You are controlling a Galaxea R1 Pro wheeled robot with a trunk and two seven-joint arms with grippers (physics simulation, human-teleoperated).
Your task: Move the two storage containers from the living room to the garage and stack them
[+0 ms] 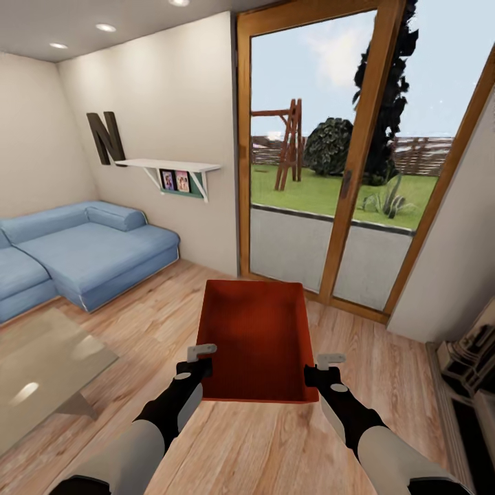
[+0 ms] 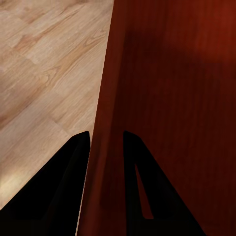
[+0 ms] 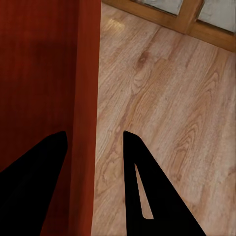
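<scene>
One orange-red storage container (image 1: 253,330) hangs level above the living room's wood planks, held between both arms in front of me. My left gripper (image 1: 199,364) is shut on its left wall near the front corner. In the left wrist view the dark fingers (image 2: 73,167) straddle that wall (image 2: 105,98). My right gripper (image 1: 323,371) is shut on the right wall. In the right wrist view its fingers (image 3: 142,187) sit on either side of the wall (image 3: 88,73). The bin is empty inside.
A blue sofa (image 1: 82,251) runs along the left wall and a glass coffee table (image 1: 41,371) stands at lower left. Wood-framed glass doors (image 1: 344,172) face me, a wall shelf (image 1: 168,167) hangs beside them, and a dark fireplace surround (image 1: 471,371) sits at right.
</scene>
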